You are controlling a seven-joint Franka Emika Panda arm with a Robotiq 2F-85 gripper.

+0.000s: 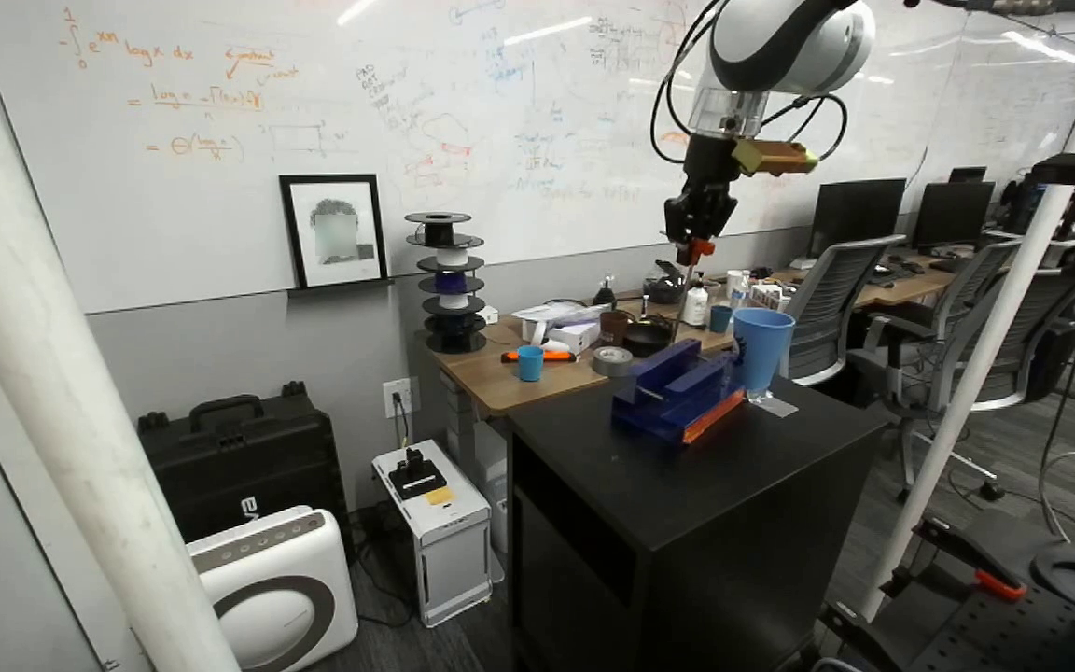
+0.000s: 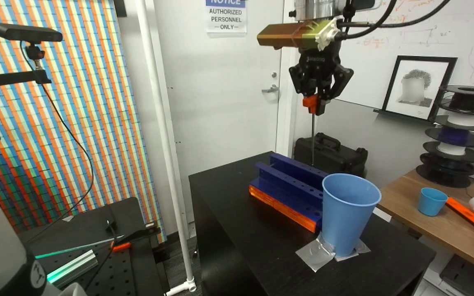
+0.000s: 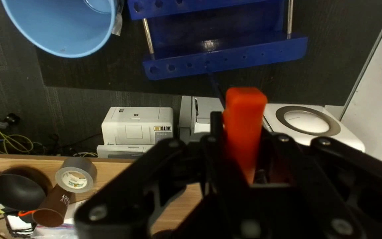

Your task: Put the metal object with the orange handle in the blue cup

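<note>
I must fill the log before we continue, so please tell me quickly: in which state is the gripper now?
Gripper: closed on the metal object with the orange handle, holding it by that handle.

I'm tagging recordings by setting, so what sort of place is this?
Probably a research lab or shared office workspace: a whiteboard bearing handwritten equations, monitors beside office chairs, and a door sign reading "AUTHORIZED PERSONNEL ONLY".
</note>
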